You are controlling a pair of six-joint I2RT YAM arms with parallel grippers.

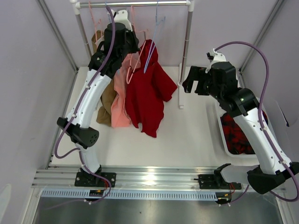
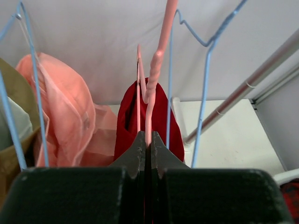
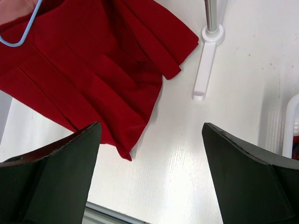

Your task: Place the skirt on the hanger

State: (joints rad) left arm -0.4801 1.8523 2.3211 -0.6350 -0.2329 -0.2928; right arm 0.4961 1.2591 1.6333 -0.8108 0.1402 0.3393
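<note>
Left wrist: left end effector is clamping the hanger holding the skirt, right end effector is gaping wide.

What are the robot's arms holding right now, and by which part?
The left fingers are shut on the pale pink hanger, pinching its thin wire just below the twisted neck. The right fingers stand open, holding nothing.

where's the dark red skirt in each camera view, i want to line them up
top external: the skirt hangs at centre, under the rail, right of the salmon-pink garment.
left wrist: centre, straight ahead, again with the salmon-pink garment to its left.
right wrist: upper left, its hem just off the table.
shared landmark: the rack post, right of the skirt in all three.
</note>
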